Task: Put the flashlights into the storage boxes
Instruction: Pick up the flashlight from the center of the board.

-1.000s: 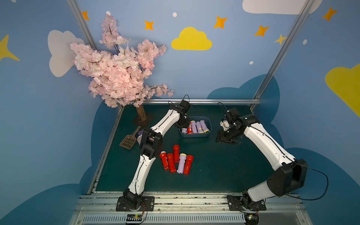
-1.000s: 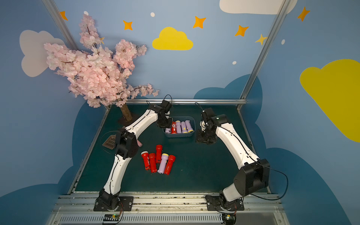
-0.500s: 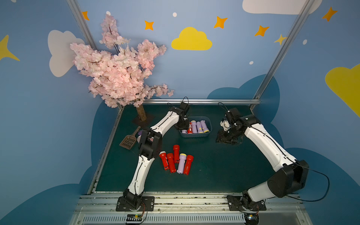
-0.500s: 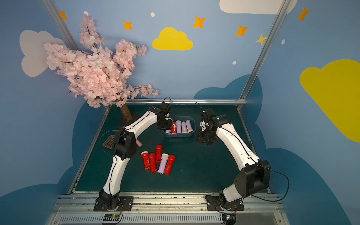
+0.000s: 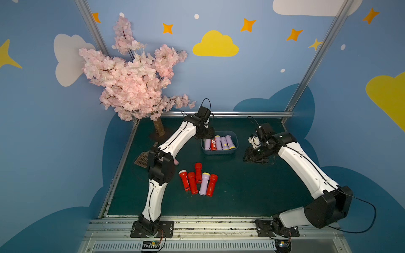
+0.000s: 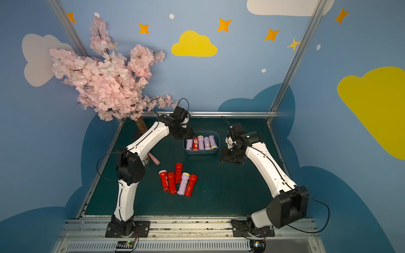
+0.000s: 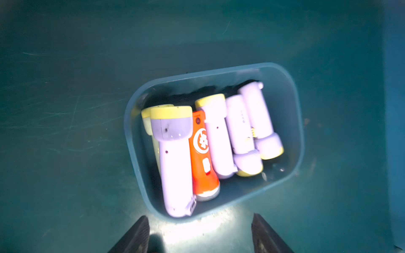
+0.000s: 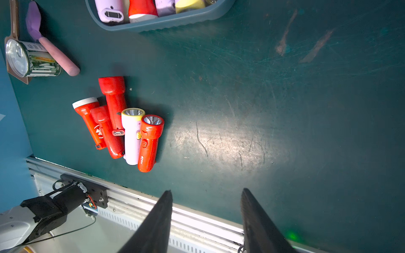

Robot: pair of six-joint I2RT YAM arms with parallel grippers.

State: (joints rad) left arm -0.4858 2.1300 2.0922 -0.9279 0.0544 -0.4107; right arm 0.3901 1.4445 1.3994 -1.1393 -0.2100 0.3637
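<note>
Five loose flashlights (image 5: pixel 203 184) lie bunched at near centre; farther, the storage box (image 5: pixel 219 152) holds the rest; above its left end the left gripper (image 7: pixel 200 219) hangs parted, empty; best lift straight up, clear of the rim; right gripper (image 8: pixel 206 191), parted and empty, sits right of it.

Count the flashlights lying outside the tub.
5, clustered on the mat, apart from the tub: a white-headed red flashlight, a plain red flashlight beside it, a red flashlight poking nearest the tub, a lavender flashlight, and an end red flashlight. Others may be hidden.
</note>
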